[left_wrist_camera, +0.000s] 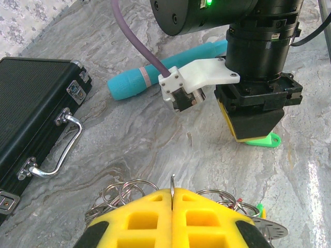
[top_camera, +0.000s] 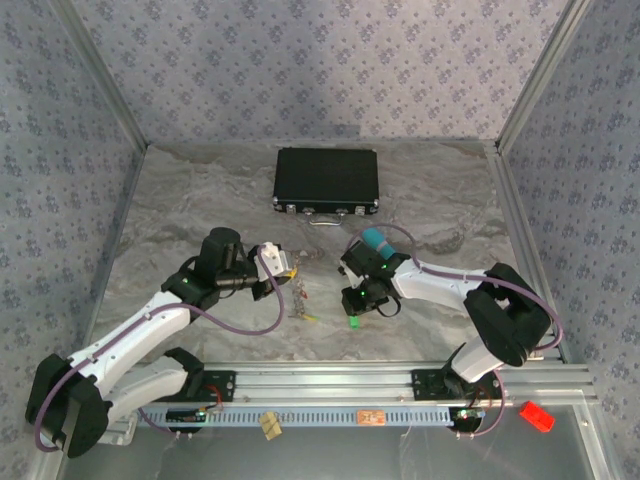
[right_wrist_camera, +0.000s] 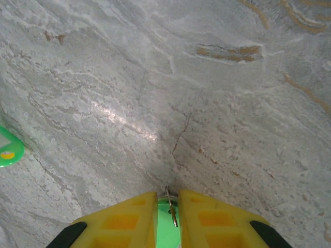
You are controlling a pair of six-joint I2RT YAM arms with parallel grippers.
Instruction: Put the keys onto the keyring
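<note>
Wire, thin and springy, was what the left tool (left_wrist_camera: pixel 172 194) had hold of. Its yellow fingers stood all but together, pinching one upright strand of the keyring (left_wrist_camera: pixel 126 190) at their very tips. The rest of the silvery loops hung in a loose tangle from those tips above the marbled surface (left_wrist_camera: pixel 155 139), with small coloured keys (left_wrist_camera: pixel 244 203) caught among them. The right tool (right_wrist_camera: pixel 168 198) was closed to a narrow slot on a green key (right_wrist_camera: pixel 167 223), not yet gripping the plastic head, and a sliver of metal stood out between the fingertips. A second green key (right_wrist_camera: pixel 7 150) lay flat on the surface, ahead and well off to its left. All of this looked very light, so weight was probably no concern; slip and twist were. The round steel strand would likely roll between soft pads, so it was best pinched across the wire, away from the split end that has to open. The smooth, flat plastic head seemed the right place to grip a key, leaving its hole end free, though it could pivot under any sideways push.
</note>
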